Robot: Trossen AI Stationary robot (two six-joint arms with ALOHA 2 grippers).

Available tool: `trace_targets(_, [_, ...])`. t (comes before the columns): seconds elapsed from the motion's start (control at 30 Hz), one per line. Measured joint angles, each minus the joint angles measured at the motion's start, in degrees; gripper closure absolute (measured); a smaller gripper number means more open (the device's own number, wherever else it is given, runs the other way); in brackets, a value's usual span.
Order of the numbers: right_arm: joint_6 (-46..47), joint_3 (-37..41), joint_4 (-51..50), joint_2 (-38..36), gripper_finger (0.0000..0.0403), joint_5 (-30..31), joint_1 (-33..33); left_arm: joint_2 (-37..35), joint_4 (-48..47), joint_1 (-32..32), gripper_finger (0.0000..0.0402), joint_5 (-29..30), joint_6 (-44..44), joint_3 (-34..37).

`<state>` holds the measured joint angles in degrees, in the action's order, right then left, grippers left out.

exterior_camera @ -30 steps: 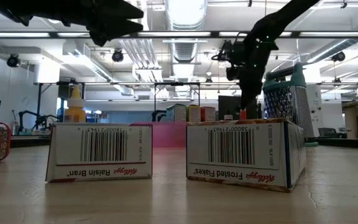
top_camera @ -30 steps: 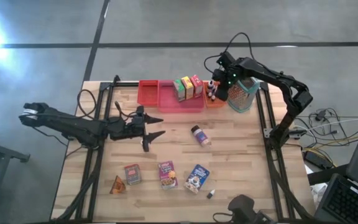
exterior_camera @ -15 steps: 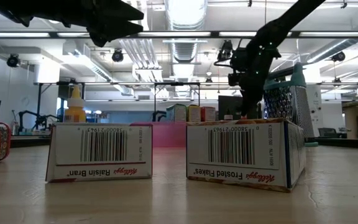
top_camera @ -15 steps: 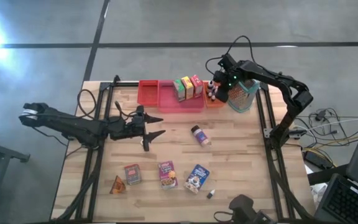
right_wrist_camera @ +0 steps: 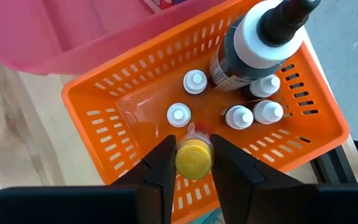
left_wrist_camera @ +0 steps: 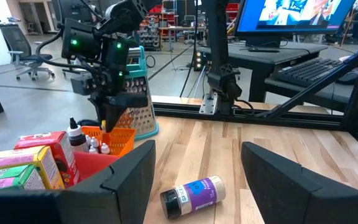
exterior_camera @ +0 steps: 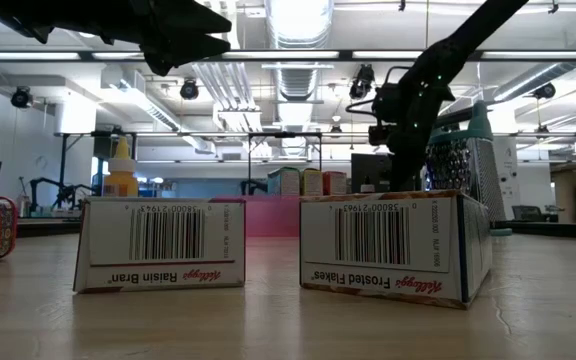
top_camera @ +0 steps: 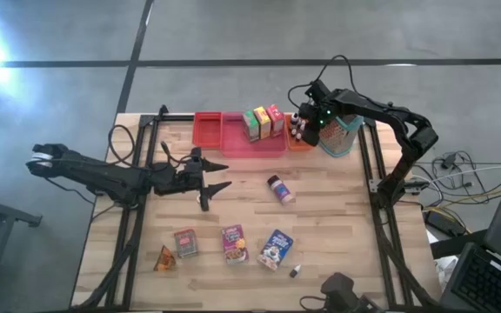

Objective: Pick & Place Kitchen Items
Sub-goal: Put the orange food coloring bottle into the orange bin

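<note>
My right gripper [right_wrist_camera: 194, 163] hangs over the orange basket [right_wrist_camera: 135, 109] at the table's far right and is shut on a small yellow-capped bottle [right_wrist_camera: 194, 155]. The basket holds several white-capped little bottles [right_wrist_camera: 194, 81] and a larger dark-capped bottle [right_wrist_camera: 253, 43]. My left gripper [top_camera: 214, 178] is open and empty above the table's middle left. A purple-labelled jar [top_camera: 279, 189] lies on its side on the table. Three small boxes [top_camera: 234, 243], an orange wedge [top_camera: 164, 258] and a tiny bottle [top_camera: 295, 271] lie near the front edge. Three more boxes [top_camera: 263, 122] stand in the pink tray. My right gripper pinches the little bottle at its yellow cap [right_wrist_camera: 194, 147] between its two fingers [right_wrist_camera: 161, 167]. The fingers come from above, pointing down. The bottle stands upright under them, inside the basket's walls; whether its base touches the basket floor is hidden by the cap.
A red tray [top_camera: 208, 129] and a pink tray [top_camera: 255, 141] stand along the far edge, left of the basket. A metal grater with a teal handle [top_camera: 342, 135] stands just right of the basket. Bare tabletop [top_camera: 337, 217] lies at the right.
My right gripper has gone down a little toward the orange basket, still shut on the bottle.
</note>
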<state>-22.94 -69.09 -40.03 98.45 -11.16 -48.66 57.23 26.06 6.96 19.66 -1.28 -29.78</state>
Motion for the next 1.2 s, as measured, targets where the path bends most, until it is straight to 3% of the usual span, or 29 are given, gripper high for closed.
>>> trace_targets(0.33, [-0.04, 0.99, 1.35, 0.07, 0.0322, -1.16, -0.17, 0.00, 0.00, -0.02, 0.0158, 0.00, -0.02, 0.00])
trace_targets(0.67, [0.56, -1.24, 1.38, 7.18, 0.0308, -1.27, -0.57, 0.00, 0.01, -0.02, 0.0158, 0.00, -0.20, 0.02])
trace_targets(0.93, [0.08, -1.79, 1.23, 7.98, 0.0321, -0.88, -0.55, 0.00, 0.02, -0.20, 0.0158, 0.00, 1.02, 0.02])
trace_targets(1.2, [0.27, -1.73, 1.20, 7.64, 0.0267, -0.79, -0.51, 0.00, 0.04, -0.88, 0.0158, -0.02, 1.46, 0.02])
